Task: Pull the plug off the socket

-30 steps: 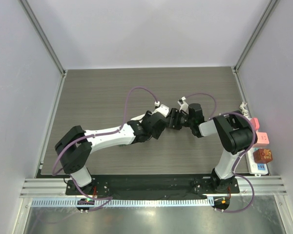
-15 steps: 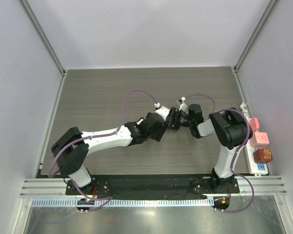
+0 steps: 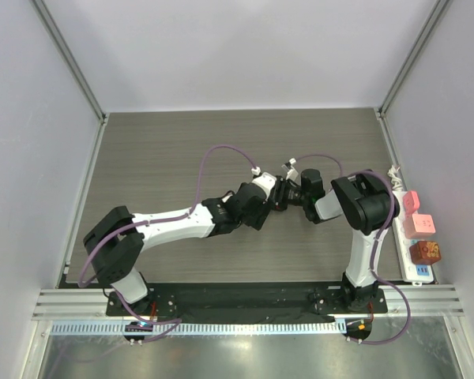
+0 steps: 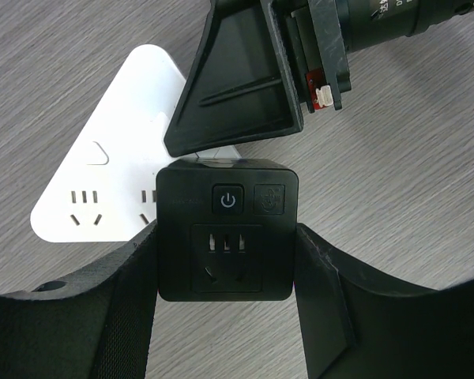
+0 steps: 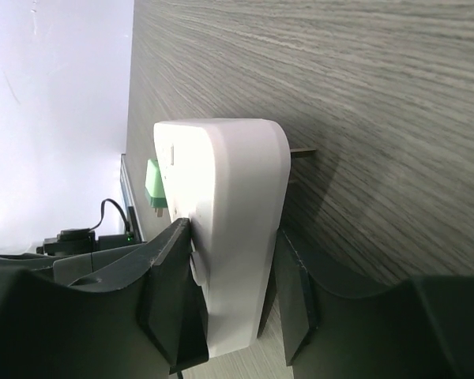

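Black square plug with a power button (image 4: 227, 237), one only, clamped between the left gripper's (image 4: 226, 268) two fingers near the middle of the grey wood-grain counter (image 3: 158, 150), pressed against a corner of one white triangular plastic socket (image 4: 110, 178). Socket itself pinched between the right gripper's (image 5: 231, 276) fingers. Along the right edge, one white power strip (image 3: 416, 273) carrying three coloured adapters (image 3: 423, 224).

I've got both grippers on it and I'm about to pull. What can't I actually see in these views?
- Left wrist view: the black plug, held in the left gripper, covers its own joint with the white socket, so how deep the prongs sit is hidden.
- Right wrist view: the right gripper, clamped on the socket, blocks most of the plug.
- Top view: the two wrists meet over the plug and socket and hide both.
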